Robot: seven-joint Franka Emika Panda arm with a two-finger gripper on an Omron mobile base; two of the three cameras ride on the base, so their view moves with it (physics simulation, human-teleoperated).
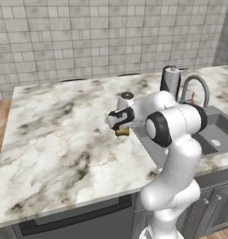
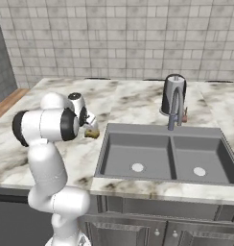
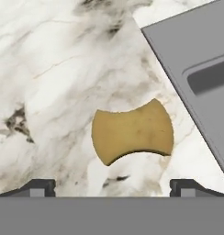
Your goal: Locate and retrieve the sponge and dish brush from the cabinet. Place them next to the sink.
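The yellow-brown sponge (image 3: 132,133) lies flat on the marble counter, just left of the sink (image 2: 162,129) rim. My gripper (image 3: 114,186) hangs open straight above it, and its two dark fingertips (image 3: 40,187) stand wider apart than the sponge without touching it. From the base cameras the sponge (image 1: 122,132) (image 2: 92,133) peeks out under the gripper (image 1: 119,127) (image 2: 91,126). The sink (image 1: 218,126) (image 3: 187,50) has a tall curved tap (image 2: 175,108) (image 1: 200,84). The dish brush is out of view.
A dark grey kettle (image 1: 170,79) (image 2: 172,93) stands behind the tap near the tiled wall. Wide bare marble (image 1: 64,130) stretches left of the sponge. The counter's front edge (image 1: 88,198) runs close below, with base cabinets under it.
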